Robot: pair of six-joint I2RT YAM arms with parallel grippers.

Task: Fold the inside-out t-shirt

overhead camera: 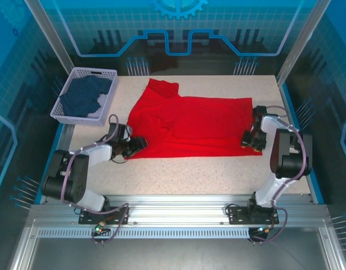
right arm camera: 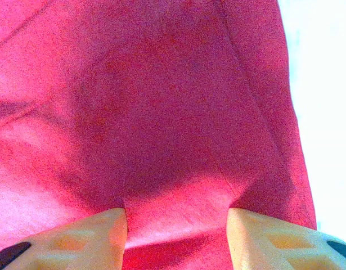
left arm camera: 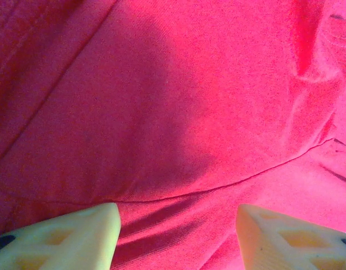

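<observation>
The left gripper (left arm camera: 178, 216) and right gripper (right arm camera: 177, 216) are both half open, with fingers pressed on the red t-shirt (overhead camera: 189, 126) but not pinching it. The shirt lies flat mid-table (overhead camera: 189, 174). The next move looks like this: pinch its near corners, lift them, and fold toward the far edge. The basket (overhead camera: 77, 73) at the far left is out of the way.

The left arm (overhead camera: 77, 169) bends at the elbow and stretches low and nearly level toward the right. The left end effector (overhead camera: 136, 144) points rightward, its pale fingers (left arm camera: 77, 236) standing well apart. The right arm (overhead camera: 285, 152) rises from its base, folds over at the elbow and drops steeply. The right end effector (overhead camera: 252, 140) aims down and leftward, its fingers (right arm camera: 274, 236) also parted, somewhat narrower.
</observation>
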